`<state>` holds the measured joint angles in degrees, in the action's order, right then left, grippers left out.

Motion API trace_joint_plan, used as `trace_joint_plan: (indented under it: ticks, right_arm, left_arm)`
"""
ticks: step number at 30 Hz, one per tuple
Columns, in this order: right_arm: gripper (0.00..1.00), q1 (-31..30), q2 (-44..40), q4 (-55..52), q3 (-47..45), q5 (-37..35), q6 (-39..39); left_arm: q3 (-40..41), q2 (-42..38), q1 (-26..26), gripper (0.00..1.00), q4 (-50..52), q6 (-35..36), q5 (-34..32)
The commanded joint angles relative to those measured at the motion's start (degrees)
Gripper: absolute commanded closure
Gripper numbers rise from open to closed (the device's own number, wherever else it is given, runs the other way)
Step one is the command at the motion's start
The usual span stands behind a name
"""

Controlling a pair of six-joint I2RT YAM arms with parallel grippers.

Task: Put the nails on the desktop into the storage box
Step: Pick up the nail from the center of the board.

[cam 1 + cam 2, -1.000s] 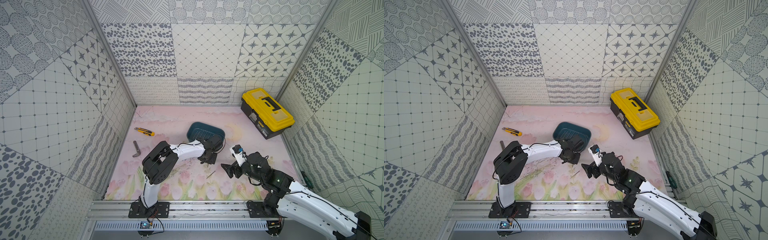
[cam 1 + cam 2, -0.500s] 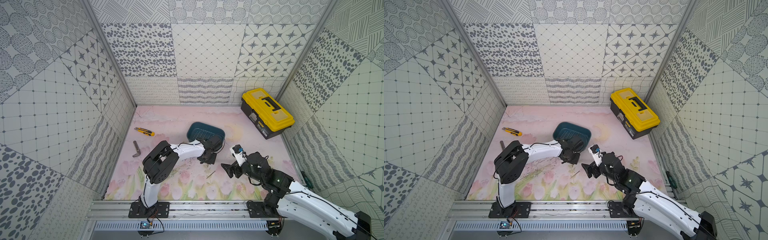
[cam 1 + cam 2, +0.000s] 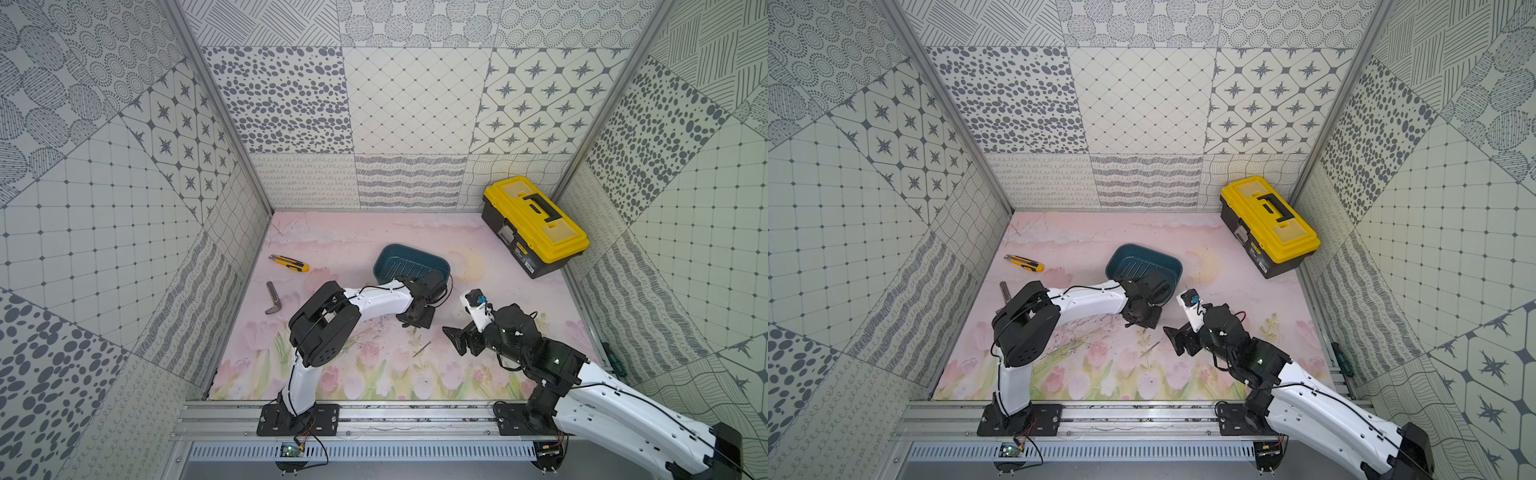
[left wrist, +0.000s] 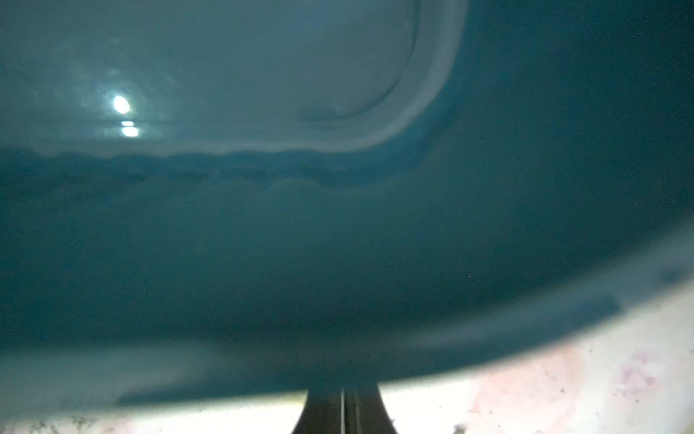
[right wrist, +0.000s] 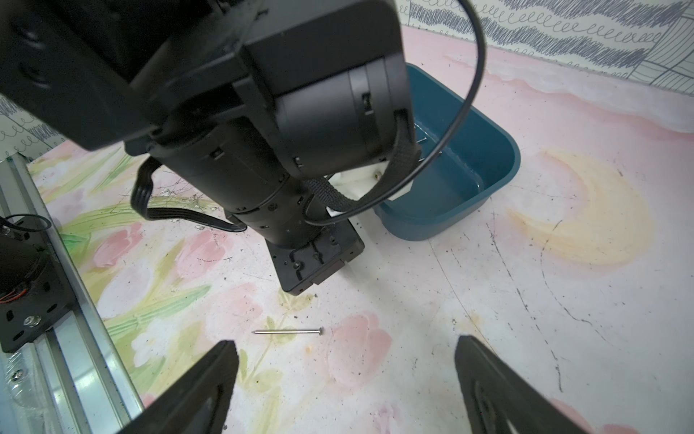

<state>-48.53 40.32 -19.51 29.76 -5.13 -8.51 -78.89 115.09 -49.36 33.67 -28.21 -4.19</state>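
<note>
We see left gripper (image 4: 345, 411) closed beside storage box (image 5: 499, 161); left arm (image 5: 263, 112) partly hides box in right wrist view. Right gripper (image 5: 344, 341) spread wide over nail (image 5: 288, 331). Knife (image 3: 289, 263), bent bar (image 3: 273, 298), toolbox (image 3: 536, 226) well apart.

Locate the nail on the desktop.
In both top views, the thin grey metal nail lies on the pink desktop, ahead of the right claw, near the left claw.

Storage box (image 3: 441, 262): dark teal, shallow, rounded corners, no lid. Sits mid-desktop (image 3: 353, 235), long axis roughly 9-to-3 o'clock in both top views.
One nail (image 3: 421, 349): thin, grey, flat on the pink tulip-printed surface. Lies at 6 o'clock from the box, well apart, running 2-to-8 o'clock.
</note>
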Motion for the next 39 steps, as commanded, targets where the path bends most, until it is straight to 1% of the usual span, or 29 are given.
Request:
trace_joint_plan:
  ticks: [1,11,26,28,33,39]
  right_arm:
    - [0.04,-0.21,-0.59,2.47,-0.54,-0.77,0.75]
    - [0.04,-0.23,-0.75,2.80,-0.23,-0.75,1.47]
    - [0.03,-0.26,0.27,4.06,-0.23,-0.64,2.04]
    - [0.03,-0.16,0.60,4.19,-0.44,-0.13,1.82]
    - [0.03,-0.24,0.48,4.40,-1.19,-0.20,1.14]
    - [0.03,-0.16,-0.24,4.45,-2.47,-0.59,0.13]
  left_arm:
    - [0.25,0.93,-0.39,1.00,2.54,0.97,1.02]
    - [1.11,-1.23,-0.08,1.00,2.85,1.83,-0.08]
    - [1.40,-11.03,1.19,1.00,8.46,5.90,-2.91]
    - [0.17,-12.09,1.61,1.00,9.94,6.85,-3.19]
    - [-6.31,-13.00,3.85,1.00,14.50,10.34,-3.64]
    - [-17.30,-10.24,7.10,1.00,19.11,15.34,-3.52]
